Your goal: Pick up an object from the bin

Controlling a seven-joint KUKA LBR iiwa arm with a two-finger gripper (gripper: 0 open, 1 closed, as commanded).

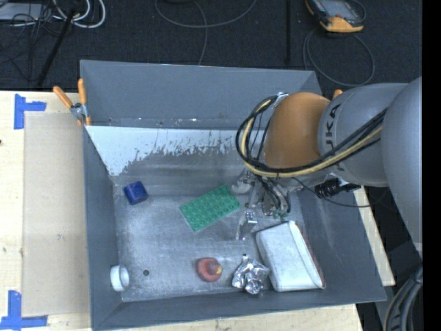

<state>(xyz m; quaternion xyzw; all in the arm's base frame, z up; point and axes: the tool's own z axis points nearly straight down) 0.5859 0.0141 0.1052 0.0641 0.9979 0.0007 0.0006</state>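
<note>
Grey metal bin (193, 95) is viewed from above, its floor scuffed pale. Silver arm (372, 136), fitted with an orange cover (293, 133) and looped black-and-yellow cables (247, 133), is positioned in from the right, with the wrist over the bin's right-centre. Below the cover, the gripper (249, 218) is positioned close to the floor, between the right end of a green studded plate (209, 208) and the upper left corner of a white pad (289, 259). Whether the claw is apart or together cannot be told. Of the loose items, the white pad is laid flat and tilted along the right wall, toward the near right corner. Next, the green studded plate is laid flat mid-floor, slanted, its right end just beside the gripper. Crumpled silver foil (250, 277) is found touching the pad's lower left corner, by the near wall. Red roundish thing (209, 269) with a yellowish patch is set near the foil's left side. Blue block (136, 192) is placed well apart, at the far left. White round cap (119, 277) is lodged in the near left corner.
</note>
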